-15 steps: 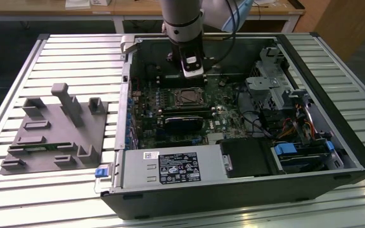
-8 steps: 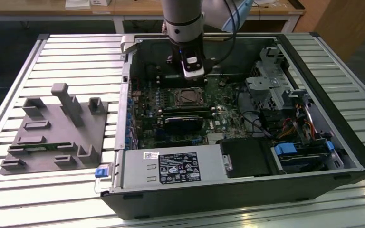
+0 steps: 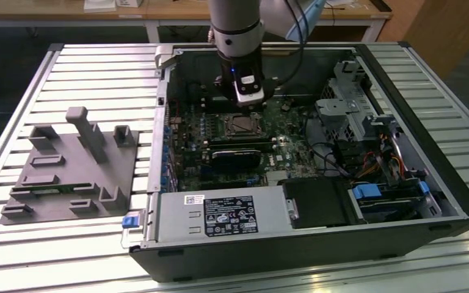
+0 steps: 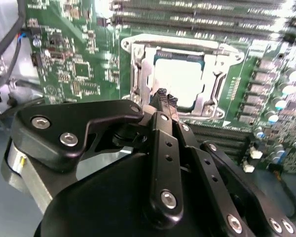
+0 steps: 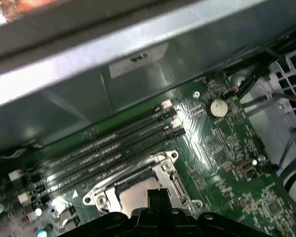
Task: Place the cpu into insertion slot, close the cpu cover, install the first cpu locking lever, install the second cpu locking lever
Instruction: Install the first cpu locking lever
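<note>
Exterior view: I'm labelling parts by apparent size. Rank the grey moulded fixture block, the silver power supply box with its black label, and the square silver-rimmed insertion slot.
1. Grey moulded fixture block and silver power supply box: look alike in size, so unranked.
2. Square silver-rimmed insertion slot: plainly smallest.

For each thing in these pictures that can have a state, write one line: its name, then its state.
cpu: seated in the insertion slot, silvery top showing.
cpu cover: closed down around the cpu.
insertion slot: filled.
claw: fingertips together, holding nothing, just above the cover's edge.
computer case: lying open, side panel off.
grey fixture: holds no parts.
</note>
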You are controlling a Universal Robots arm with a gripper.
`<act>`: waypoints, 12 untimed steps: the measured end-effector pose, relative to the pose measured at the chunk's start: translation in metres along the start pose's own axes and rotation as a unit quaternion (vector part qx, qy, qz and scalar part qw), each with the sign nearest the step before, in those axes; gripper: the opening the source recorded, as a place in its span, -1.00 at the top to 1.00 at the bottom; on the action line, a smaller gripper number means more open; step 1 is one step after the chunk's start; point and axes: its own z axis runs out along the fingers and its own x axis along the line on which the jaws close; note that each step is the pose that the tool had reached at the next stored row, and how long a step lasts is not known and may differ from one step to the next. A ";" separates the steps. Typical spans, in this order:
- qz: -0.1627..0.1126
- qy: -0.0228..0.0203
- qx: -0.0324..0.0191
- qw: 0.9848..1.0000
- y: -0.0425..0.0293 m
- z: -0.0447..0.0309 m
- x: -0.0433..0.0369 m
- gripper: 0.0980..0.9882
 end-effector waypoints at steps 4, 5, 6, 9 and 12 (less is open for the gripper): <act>0.001 0.019 0.014 1.000 -0.0022 0.0002 -0.0026 0.98; 0.001 0.023 0.017 1.000 -0.0027 0.0003 -0.0033 0.98; 0.001 0.028 0.021 0.999 -0.0030 0.0004 -0.0039 0.98; 0.001 0.030 0.024 0.999 -0.0031 0.0004 -0.0042 0.98; 0.001 0.030 0.024 0.999 -0.0031 0.0005 -0.0042 0.98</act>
